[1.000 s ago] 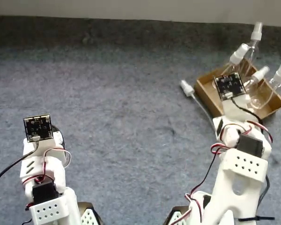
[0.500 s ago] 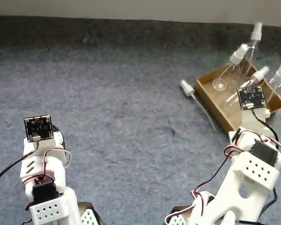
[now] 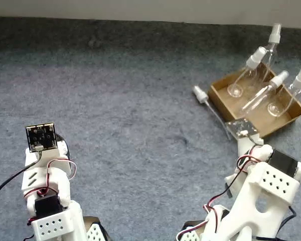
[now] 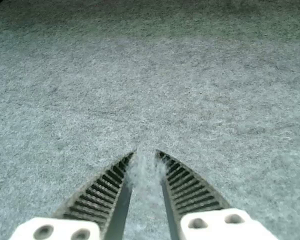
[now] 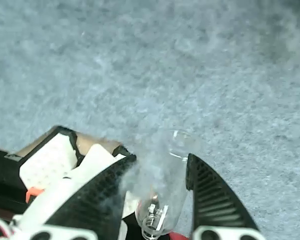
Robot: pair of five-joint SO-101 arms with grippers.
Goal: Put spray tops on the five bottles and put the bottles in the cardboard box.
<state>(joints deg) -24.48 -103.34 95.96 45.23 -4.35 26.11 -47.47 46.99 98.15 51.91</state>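
My right gripper point(image 5: 161, 158) is part open around a clear bottle point(image 5: 162, 185) that has no spray top; the bottle's bare neck points back toward the wrist. In the high view the right arm point(image 3: 263, 175) stands just in front of the cardboard box point(image 3: 221, 104), with its wrist over the box's near corner. Several clear bottles point(image 3: 263, 95) with white spray tops lean in the box. A loose spray top point(image 3: 200, 94) with a long tube lies on the carpet left of the box. My left gripper point(image 4: 145, 153) hangs above the carpet, fingers almost together and holding nothing.
Grey carpet point(image 3: 130, 100) covers the table. The left arm point(image 3: 42, 160) sits at the front left, far from the box. White and black arm parts point(image 5: 55, 165) show beside the right gripper's finger. A pale wall strip runs along the back edge.
The right arm has drawn back from over the box toward the front edge. The bottles in the box and the loose spray top stay where they were. The left arm has not moved.
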